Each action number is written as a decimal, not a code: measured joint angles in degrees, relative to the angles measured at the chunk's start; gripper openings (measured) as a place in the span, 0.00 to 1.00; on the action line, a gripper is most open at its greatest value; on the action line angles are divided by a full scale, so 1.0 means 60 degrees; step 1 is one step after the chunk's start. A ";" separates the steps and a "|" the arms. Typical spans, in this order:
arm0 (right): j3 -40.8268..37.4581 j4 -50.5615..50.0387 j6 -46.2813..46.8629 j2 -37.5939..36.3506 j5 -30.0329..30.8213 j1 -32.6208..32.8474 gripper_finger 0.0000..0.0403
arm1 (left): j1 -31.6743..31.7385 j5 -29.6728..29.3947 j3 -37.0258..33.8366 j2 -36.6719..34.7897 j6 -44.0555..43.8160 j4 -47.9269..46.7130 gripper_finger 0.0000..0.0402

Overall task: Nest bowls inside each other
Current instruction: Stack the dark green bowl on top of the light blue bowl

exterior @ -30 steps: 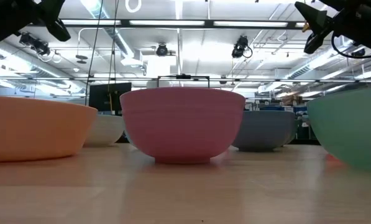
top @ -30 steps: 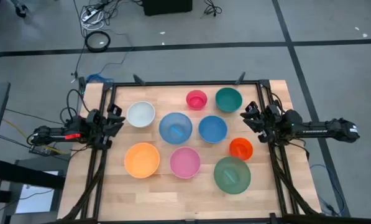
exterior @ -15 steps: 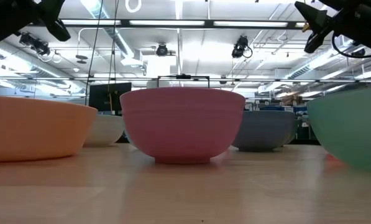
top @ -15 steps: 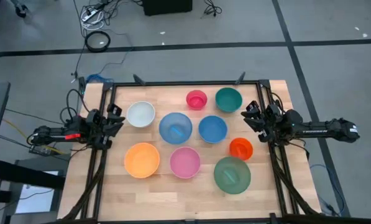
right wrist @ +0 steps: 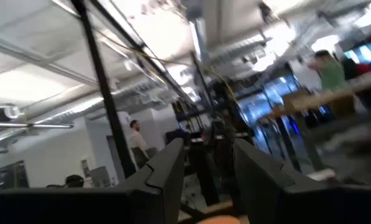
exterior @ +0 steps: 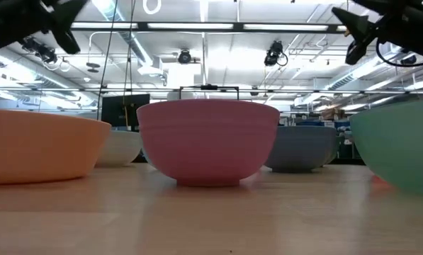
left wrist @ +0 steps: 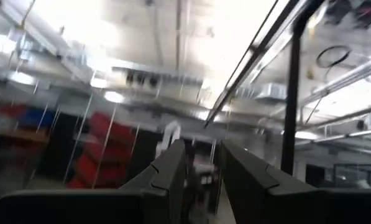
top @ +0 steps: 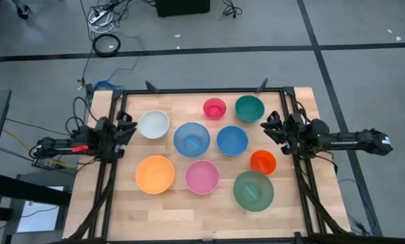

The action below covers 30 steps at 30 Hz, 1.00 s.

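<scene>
Nine bowls stand apart on their bases on the wooden table (top: 171, 207): white (top: 153, 125), small pink (top: 214, 108), green (top: 249, 108), two blue (top: 191, 139) (top: 232, 140), small orange-red (top: 262, 162), orange (top: 155, 173), pink (top: 202, 176) and large green (top: 253, 190). My left gripper (top: 127, 127) hangs open above the table's left edge beside the white bowl, its fingers (left wrist: 173, 168) tilted upward at the ceiling. My right gripper (top: 268, 126) hangs open above the right edge, between the green and orange-red bowls, also tilted upward (right wrist: 207, 146). Neither holds anything.
A black frame (top: 202, 90) runs along the table's far edge and down both sides behind the arms. In the low view the pink bowl (exterior: 207, 142) stands nearest, between the orange bowl (exterior: 34, 149) and the large green one (exterior: 402, 149). People (right wrist: 137, 146) stand in the room beyond.
My left gripper has turned a little at the wrist without leaving its place. The bowls have stayed where they were.
</scene>
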 joint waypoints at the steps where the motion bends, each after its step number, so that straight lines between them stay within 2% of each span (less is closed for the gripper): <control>1: 0.0186 -0.0445 -0.0062 0.0043 0.0106 0.0000 0.32 | -0.0009 -0.0119 0.0094 0.0083 -0.0063 -0.0561 0.28; 4: 0.0944 -0.1703 -0.0457 0.0333 0.0282 0.0008 0.31 | -0.0022 -0.0820 0.0615 0.0589 -0.0232 -0.2102 0.28; 9: 0.2764 -0.4261 -0.1575 0.1330 0.0461 0.0274 0.31 | -0.0020 -0.1518 0.2057 0.2145 -0.0122 -0.3752 0.28; 14: 0.4683 -0.7446 -0.2194 0.2836 0.1598 0.0585 0.31 | -0.0018 -0.1828 0.3832 0.4165 0.0278 -0.5767 0.28; 16: 0.5228 -0.7890 -0.2061 0.3368 0.1929 0.0666 0.32 | -0.0018 -0.1825 0.4419 0.4950 0.0285 -0.6212 0.28; 20: 0.6029 -0.8317 -0.1968 0.4096 0.1960 0.0831 0.35 | -0.0018 -0.1547 0.5459 0.6345 0.0293 -0.7208 0.31; 26: 0.6723 -0.9220 -0.1383 0.4522 0.1957 0.1093 0.42 | -0.0025 -0.1166 0.6830 0.8298 -0.0039 -0.9513 0.39; 30: 0.6788 -1.0542 -0.0293 0.4585 0.1220 0.1486 0.45 | -0.0251 -0.0950 0.7234 0.9222 0.0196 -0.9695 0.41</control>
